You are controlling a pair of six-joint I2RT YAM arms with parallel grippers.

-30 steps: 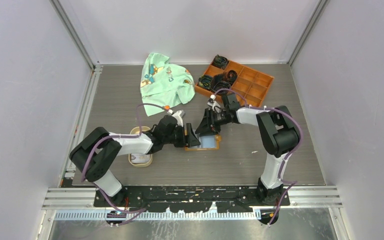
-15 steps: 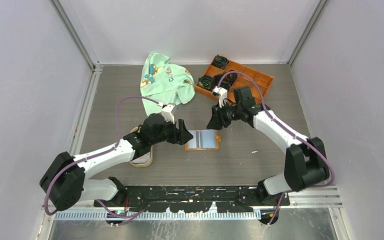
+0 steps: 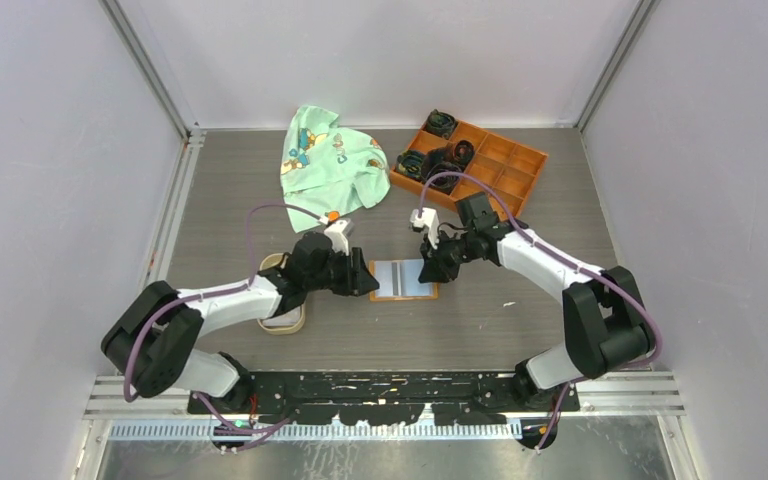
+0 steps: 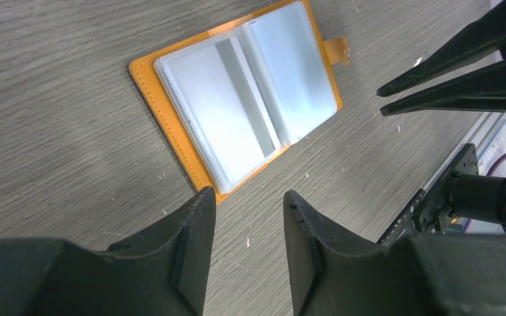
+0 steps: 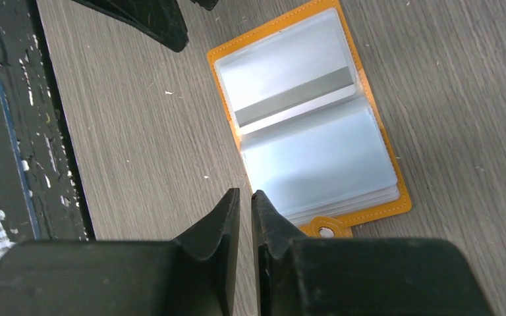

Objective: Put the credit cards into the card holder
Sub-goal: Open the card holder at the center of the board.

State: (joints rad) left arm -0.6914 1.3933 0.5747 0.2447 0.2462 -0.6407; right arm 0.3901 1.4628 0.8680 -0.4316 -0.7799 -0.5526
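**A:** What lies nearest the arm bases?

**B:** A tan oval dish [image 3: 282, 322], at 9 o'clock from the centre of the grey wood-grain desk [image 3: 480, 325] and half hidden under the left arm. Something pale is in it, too small to name.

**A:** And the holder?

**B:** The small orange folding card holder with pale grey-blue sleeves [image 3: 405, 279] lies open and flat at mid-desk. Its long axis runs 9 to 3. A white card with a grey stripe [image 4: 240, 99] sits in the page on the left arm's side.

**A:** The jaws?

**B:** The left gripper [image 4: 247, 201] has its jaws spread and empty, and the holder is just beside them at 3 o'clock. The right gripper [image 5: 245, 197] has its jaws almost pressed together, pinching nothing, and the holder is at 8 o'clock from them. Both arms are equally close. I'd send the left one for the next card, since it's nearer the dish.

**A:** Obstacles?

**B:** Only the other arm, I'd say. A mint-green printed cloth [image 3: 328, 165] at 11 o'clock and an orange compartmented tray [image 3: 520, 160] at 1 o'clock lie well apart from the holder.
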